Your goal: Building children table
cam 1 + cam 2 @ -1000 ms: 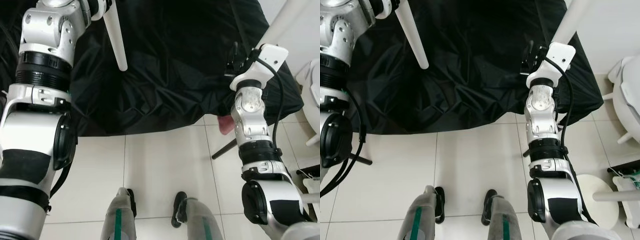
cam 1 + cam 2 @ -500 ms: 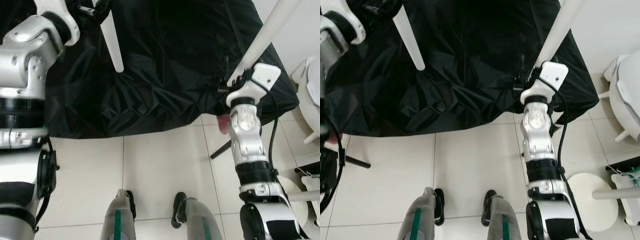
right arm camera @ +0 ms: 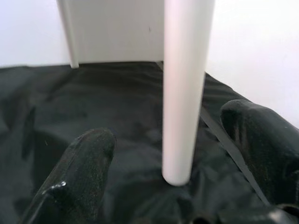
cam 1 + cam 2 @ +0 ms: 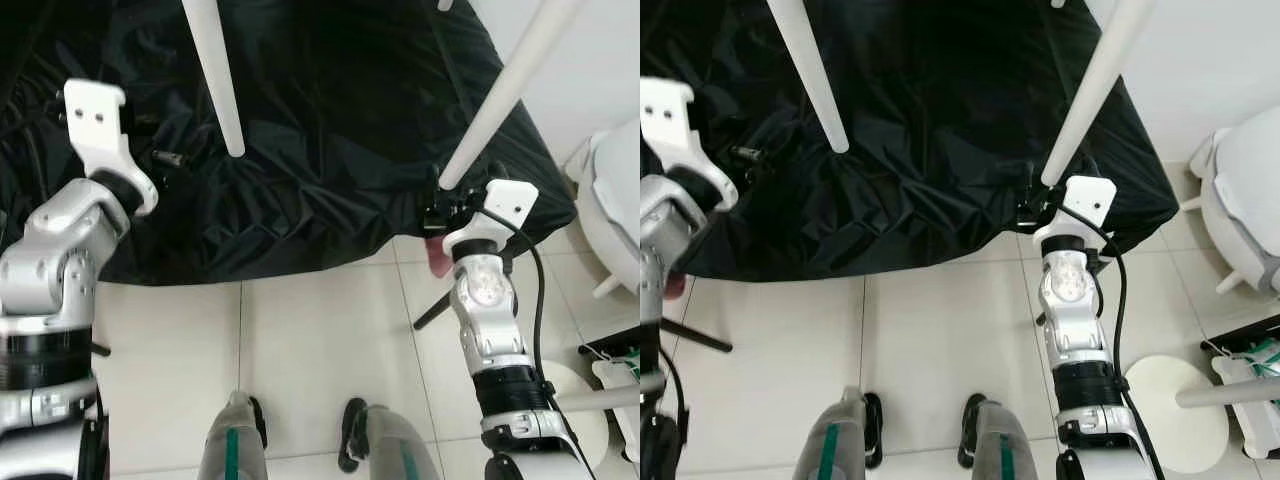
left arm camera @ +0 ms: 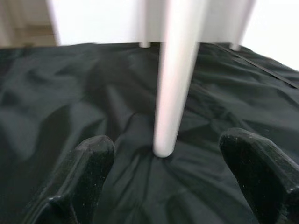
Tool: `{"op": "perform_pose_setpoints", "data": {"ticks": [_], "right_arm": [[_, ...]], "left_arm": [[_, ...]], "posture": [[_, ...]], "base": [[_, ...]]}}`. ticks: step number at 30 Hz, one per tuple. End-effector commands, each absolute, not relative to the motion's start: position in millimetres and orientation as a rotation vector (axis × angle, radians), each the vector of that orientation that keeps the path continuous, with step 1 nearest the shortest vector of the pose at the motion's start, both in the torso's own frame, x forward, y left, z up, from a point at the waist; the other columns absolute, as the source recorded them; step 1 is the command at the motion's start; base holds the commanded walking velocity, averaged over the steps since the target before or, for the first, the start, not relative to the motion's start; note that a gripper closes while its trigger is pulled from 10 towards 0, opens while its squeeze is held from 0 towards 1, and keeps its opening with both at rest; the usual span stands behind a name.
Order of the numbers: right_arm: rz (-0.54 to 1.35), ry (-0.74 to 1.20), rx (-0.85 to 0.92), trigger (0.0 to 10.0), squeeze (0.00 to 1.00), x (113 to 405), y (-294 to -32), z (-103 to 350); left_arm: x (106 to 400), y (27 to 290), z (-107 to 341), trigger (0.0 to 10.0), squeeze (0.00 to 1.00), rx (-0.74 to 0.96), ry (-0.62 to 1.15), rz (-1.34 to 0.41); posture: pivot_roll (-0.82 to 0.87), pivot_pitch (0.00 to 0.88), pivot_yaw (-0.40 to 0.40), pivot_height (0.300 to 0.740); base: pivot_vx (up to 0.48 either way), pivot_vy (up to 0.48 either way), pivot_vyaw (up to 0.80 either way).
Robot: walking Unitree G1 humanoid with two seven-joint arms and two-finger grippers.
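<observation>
1. Two white legs [image 4: 218, 75] and [image 4: 500, 95] stand on the black cloth [image 4: 330, 130], tips down. They seem to belong to the upright desk [image 3: 117, 32], whose top is out of view above.
2. Left end effector [image 5: 163, 179] is wide, its two black fingers [image 5: 86, 172] spread either side of the near leg's tip and touching nothing. From the head views, its arm [image 4: 70, 250] stands by the cloth's left edge.
3. Right end effector [image 3: 184, 179] is likewise wide, with fingers [image 3: 79, 179] flanking the other leg's tip but apart from it. In the head views its wrist [image 4: 1077, 215] sits just below that leg's end.
4. Handling, as a judgement: the legs look like smooth painted tapered rods, stiff and light. The gloss and taper would likely let a grip slide toward the thin tip.
5. Hold, as a judgement: grip each leg a little back from the tip, where the round is fuller, squeezing square across it. A hold nearer the desk top would give more control but needs a higher reach.
6. Desk as a whole is probably light for its size yet awkward. Force on a leg tip levers hard on its joint, so push along the leg, not sideways.
7. Whether the legs are fully seated I cannot tell; the joints are out of view.
8. The small dark hardware [image 4: 166, 157] seen against the cloth near the left arm is part of its own gripper finger.
</observation>
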State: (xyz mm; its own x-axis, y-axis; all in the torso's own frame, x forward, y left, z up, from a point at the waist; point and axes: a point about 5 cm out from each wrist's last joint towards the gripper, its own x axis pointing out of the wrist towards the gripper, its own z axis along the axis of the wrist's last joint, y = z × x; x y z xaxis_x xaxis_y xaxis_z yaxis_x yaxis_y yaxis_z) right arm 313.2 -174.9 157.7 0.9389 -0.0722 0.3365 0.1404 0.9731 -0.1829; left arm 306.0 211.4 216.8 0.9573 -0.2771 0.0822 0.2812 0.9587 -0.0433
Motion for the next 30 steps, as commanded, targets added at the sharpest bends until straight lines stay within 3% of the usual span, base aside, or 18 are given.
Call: {"op": "perform_pose_setpoints", "data": {"ticks": [1,12,13,30], "right_arm": [[-0.114,-0.252,-0.234,10.0,0.00,310,-181,138],[-0.146,-0.085,-0.323,10.0,0.00,301,-193,90],[-0.150,-0.016,-0.338,10.0,0.00,292,-199,68],[-0.014,0.411,-0.276,10.0,0.00,248,-200,-20]], "left_arm": [[301,222,200,10.0,0.00,-0.070,-0.053,-0.196],[282,224,134,10.0,0.00,-0.089,0.073,-0.137],[275,223,109,10.0,0.00,-0.117,0.077,-0.131],[233,207,-9,10.0,0.00,-0.094,0.410,-0.145]], "posture": [[0.05,0.077,-0.001,0.740],[0.04,0.065,-0.004,0.740],[0.04,0.059,-0.007,0.740],[0.02,0.029,-0.012,0.740]], "base": [[0.000,0.000,0.00],[0.000,0.000,0.00],[0.000,0.000,0.00],[0.000,0.000,0.00]]}}
